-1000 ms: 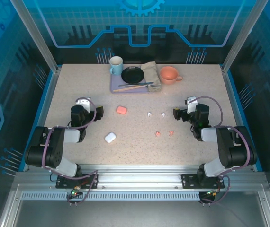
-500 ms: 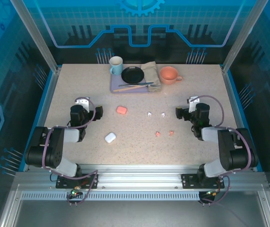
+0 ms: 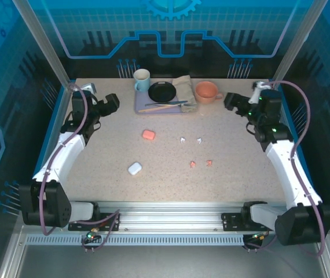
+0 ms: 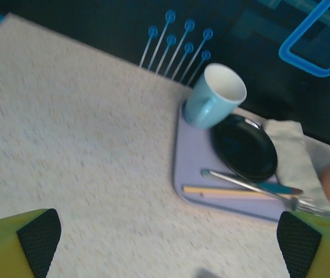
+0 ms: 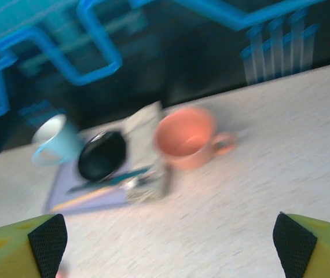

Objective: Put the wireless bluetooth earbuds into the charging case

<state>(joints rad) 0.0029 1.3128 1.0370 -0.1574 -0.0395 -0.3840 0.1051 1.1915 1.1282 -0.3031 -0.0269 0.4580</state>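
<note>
Two white earbuds [image 3: 183, 139] [image 3: 199, 140] lie mid-table, and two salmon-pink earbuds [image 3: 193, 164] [image 3: 209, 163] lie a little nearer. A salmon-pink case [image 3: 148, 134] sits left of the white pair, and a white case [image 3: 134, 168] lies nearer the front. All are apart from both grippers. My left gripper [image 3: 112, 102] is raised at the far left, open, with nothing between its fingers [image 4: 37, 240]. My right gripper [image 3: 232, 101] is raised at the far right, open and empty, its fingers [image 5: 48, 240] wide apart.
A lilac tray [image 3: 143, 105] at the back holds a blue mug [image 3: 142, 80], a black plate [image 3: 162, 91], cutlery and a folded cloth [image 3: 184, 88]. A salmon mug [image 3: 206, 91] stands right of it. Frame posts rise at both back corners.
Both arms have stretched out from their folded poses near the front and swung up toward the back of the table. The earbuds and cases have not moved.
</note>
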